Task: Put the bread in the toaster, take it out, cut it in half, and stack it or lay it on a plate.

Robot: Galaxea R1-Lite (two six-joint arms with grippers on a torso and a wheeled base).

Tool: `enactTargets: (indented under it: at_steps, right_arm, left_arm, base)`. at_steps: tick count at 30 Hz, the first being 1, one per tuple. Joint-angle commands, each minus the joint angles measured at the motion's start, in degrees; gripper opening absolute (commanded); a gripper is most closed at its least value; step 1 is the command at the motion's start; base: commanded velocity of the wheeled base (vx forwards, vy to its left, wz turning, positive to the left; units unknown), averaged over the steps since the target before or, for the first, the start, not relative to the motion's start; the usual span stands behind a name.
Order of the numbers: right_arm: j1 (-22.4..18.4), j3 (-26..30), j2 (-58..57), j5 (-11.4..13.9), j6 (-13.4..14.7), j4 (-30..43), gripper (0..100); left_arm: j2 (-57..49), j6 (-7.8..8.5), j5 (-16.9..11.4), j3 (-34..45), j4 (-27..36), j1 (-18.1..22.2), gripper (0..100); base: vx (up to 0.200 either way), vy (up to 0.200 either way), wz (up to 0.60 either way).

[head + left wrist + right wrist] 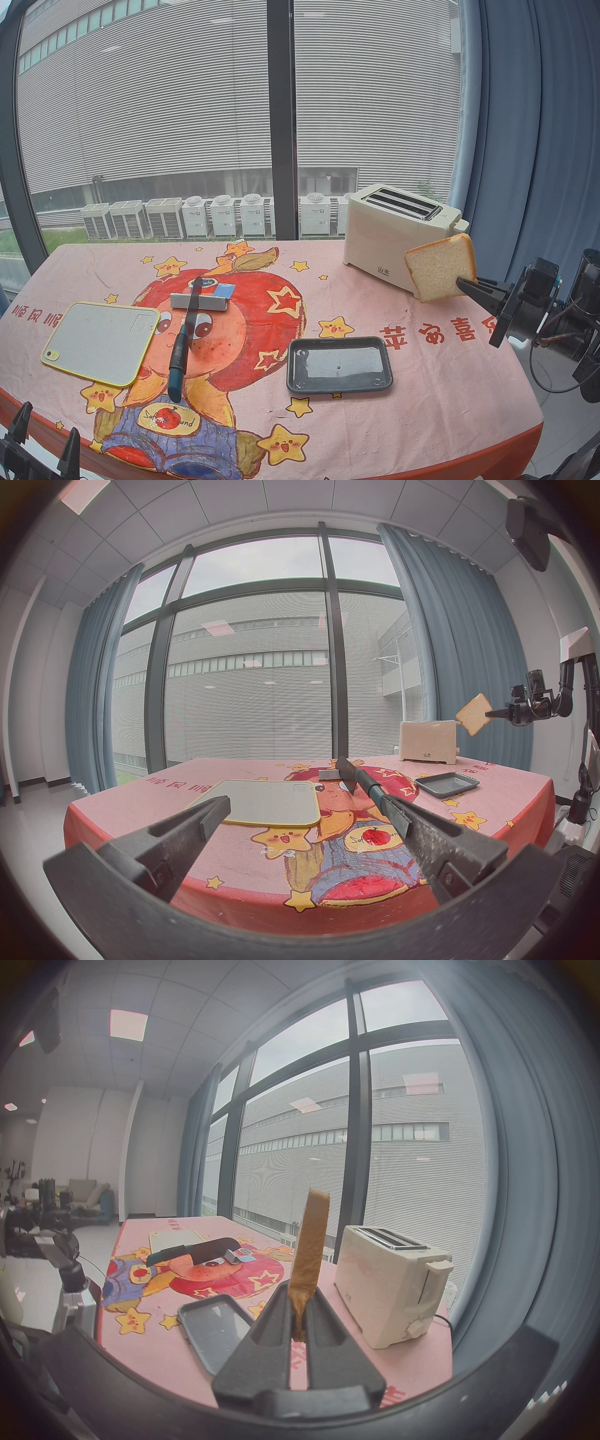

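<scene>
A slice of bread hangs in the air, upright, in front of the toaster's right end; my right gripper is shut on its lower edge. In the right wrist view the bread stands edge-on between the closed fingers, with the cream toaster just beyond it. The toaster has two empty slots on top and stands at the back right of the table. A black plate lies empty in front of it. My left gripper is open and empty, low at the table's front left corner.
A grey cutting board with a yellow rim lies at the left. A knife with a dark teal handle leans on a small block at the middle. The window is behind the table, a blue curtain at the right.
</scene>
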Motion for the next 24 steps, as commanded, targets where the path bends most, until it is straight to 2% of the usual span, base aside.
enactTargets:
  at_steps: [1,6,13,18,24]
  right_arm:
    - [-2.2,-1.9,2.8,1.8,-1.9,-0.1,0]
    - [-2.5,-2.2,3.2,2.8,-2.3,0.0,0]
    - [-3.2,-5.3,5.6,3.7,-2.7,0.0,0]
    - [-3.2,-6.9,6.2,6.4,-2.7,0.1,0]
    - [-3.8,-9.9,8.4,6.8,-2.7,0.0,0]
  left_arm:
    - [0.0,0.02,0.0,0.9,0.0,0.0,100]
    - [0.0,0.02,0.0,0.9,0.0,0.0,100]
    - [0.0,0.02,0.0,0.9,0.0,0.0,100]
    - [0.0,0.02,0.0,0.9,0.0,0.0,100]
    - [0.0,0.02,0.0,0.9,0.0,0.0,100]
  base:
    - [0.000,0.000,0.00]
    - [0.000,0.000,0.00]
    - [0.000,0.000,0.00]
    - [0.000,0.000,0.00]
    - [0.000,0.000,0.00]
